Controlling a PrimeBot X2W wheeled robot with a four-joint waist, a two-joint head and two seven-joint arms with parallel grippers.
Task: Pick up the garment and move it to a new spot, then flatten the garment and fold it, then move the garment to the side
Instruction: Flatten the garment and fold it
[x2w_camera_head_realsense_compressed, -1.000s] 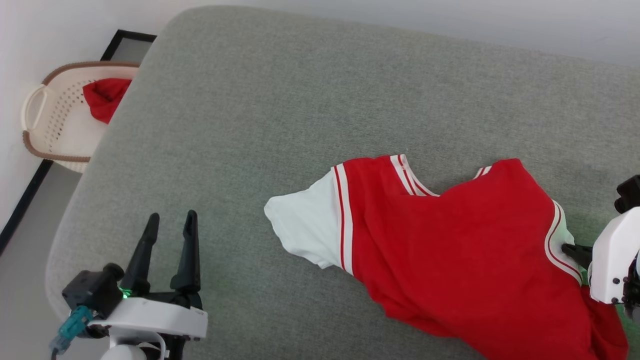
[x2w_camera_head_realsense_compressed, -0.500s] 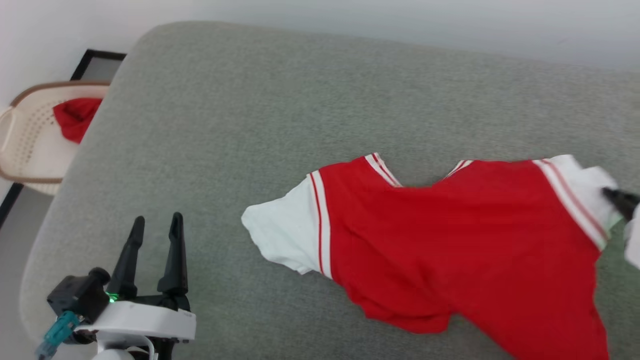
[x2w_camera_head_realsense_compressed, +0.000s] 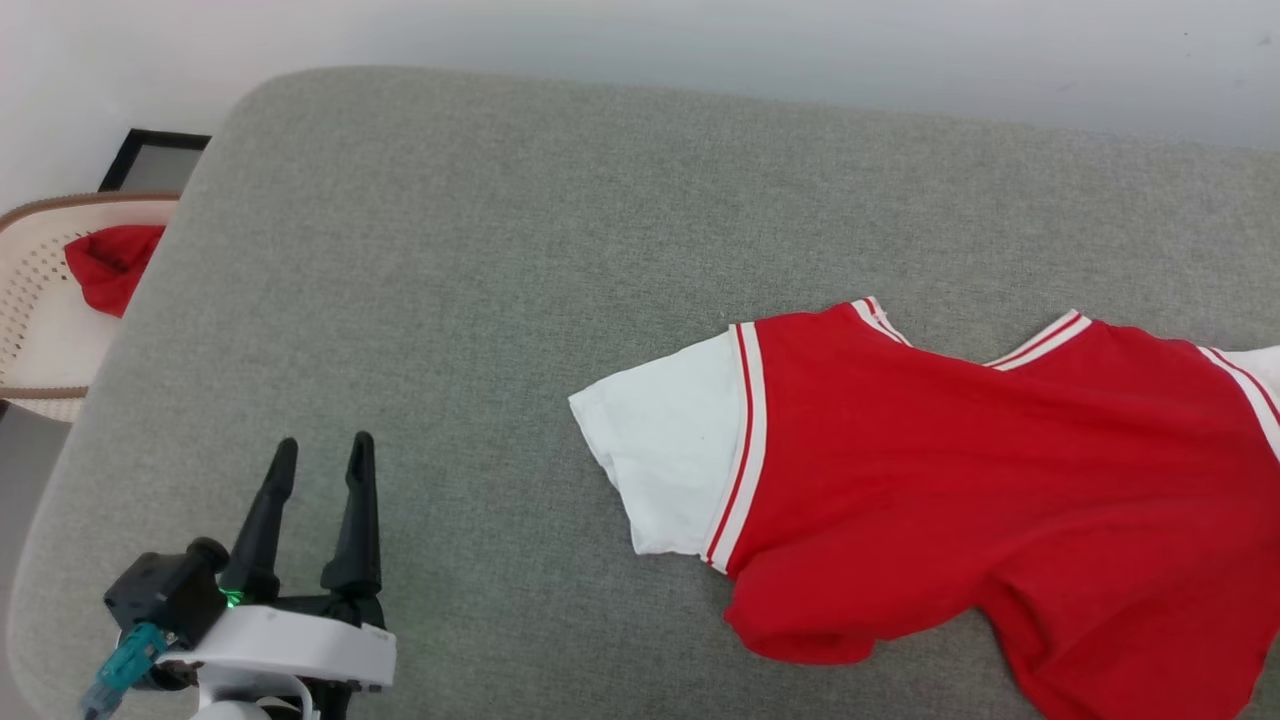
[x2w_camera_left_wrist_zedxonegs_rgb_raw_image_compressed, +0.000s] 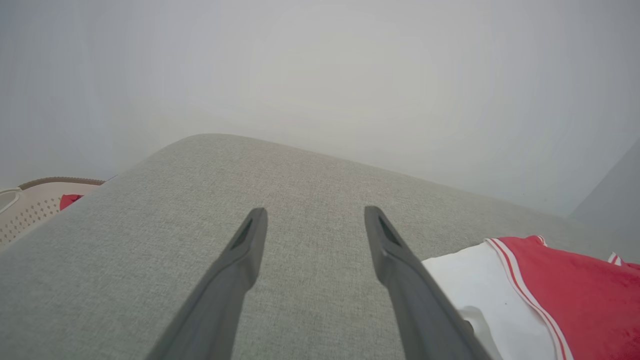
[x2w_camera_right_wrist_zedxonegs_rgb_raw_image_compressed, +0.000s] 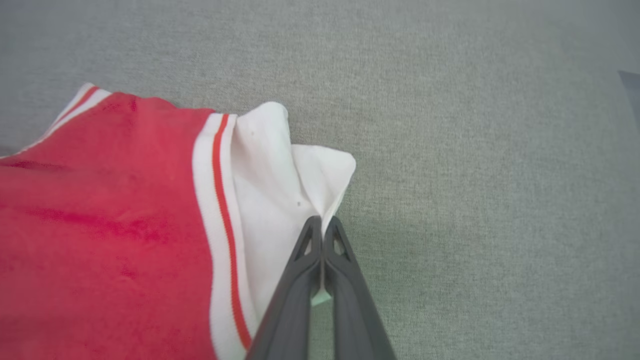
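Garment (x2w_camera_head_realsense_compressed: 960, 480): on the grey pad (x2w_camera_head_realsense_compressed: 480, 260), rumpled — not yet flat, not folded.
Right gripper (x2w_camera_right_wrist_zedxonegs_rgb_raw_image_compressed: 322, 226): jaws pressed together, pinching the white sleeve (x2w_camera_right_wrist_zedxonegs_rgb_raw_image_compressed: 280, 190).
Left gripper (x2w_camera_head_realsense_compressed: 325, 445): jaws spread, empty.
Left to do: flattening, folding, moving aside.

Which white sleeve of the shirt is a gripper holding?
The sleeve on the robot's right, pinched by the right gripper; the other sleeve lies flat, untouched.

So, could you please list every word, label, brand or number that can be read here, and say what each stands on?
None can be read. The garment shows plain red cloth, white sleeves and striped trim, with no lettering on the side facing up. The basket and the grey cushion bear no visible marks.
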